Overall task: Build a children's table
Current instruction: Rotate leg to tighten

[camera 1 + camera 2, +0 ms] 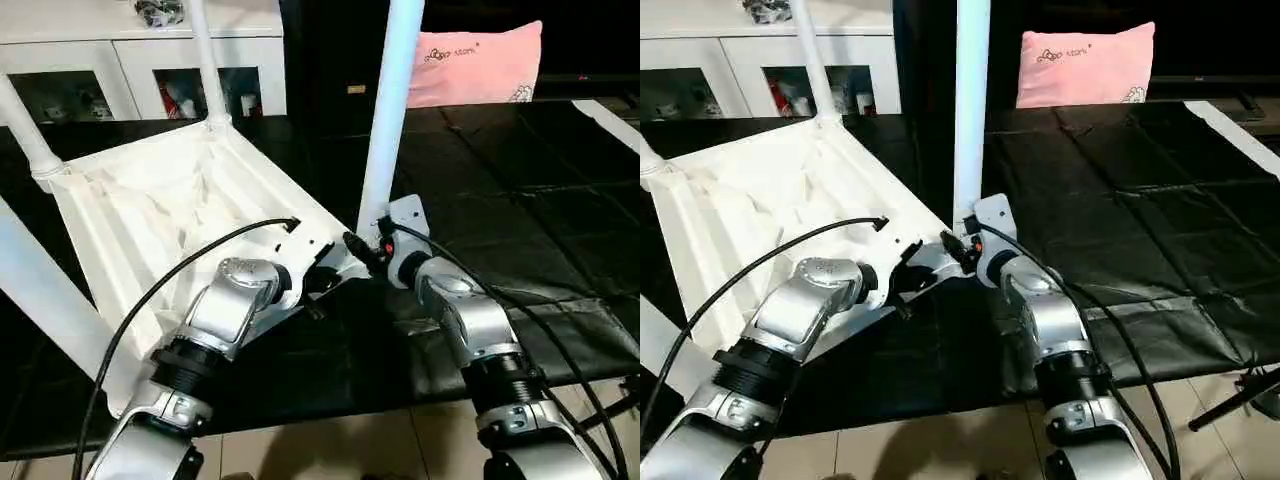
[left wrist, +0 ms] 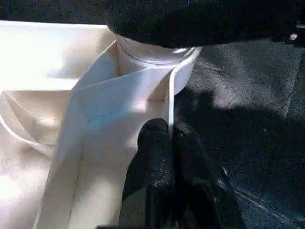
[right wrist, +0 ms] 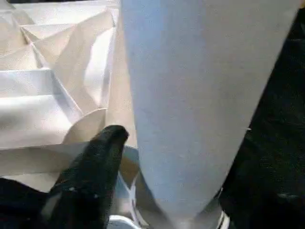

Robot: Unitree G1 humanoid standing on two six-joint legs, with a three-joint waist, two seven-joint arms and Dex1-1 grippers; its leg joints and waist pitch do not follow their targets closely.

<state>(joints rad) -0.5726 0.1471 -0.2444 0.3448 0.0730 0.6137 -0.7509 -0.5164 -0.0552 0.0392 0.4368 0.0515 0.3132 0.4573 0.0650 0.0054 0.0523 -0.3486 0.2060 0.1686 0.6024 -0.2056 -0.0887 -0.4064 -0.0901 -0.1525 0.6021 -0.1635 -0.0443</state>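
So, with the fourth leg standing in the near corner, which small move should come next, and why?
Probably draw the right claw away from the leg. That leg stands upright in its corner socket, like the others, while the left claw, shut, steadies the tabletop rim.

1. The only writing I can spot is on the pink pillow (image 1: 1086, 64) at the back: a small dark cursive line near its top edge. It's too small to actually read.
2. There's a little print at the pillow's lower corner too, can't make it out either.
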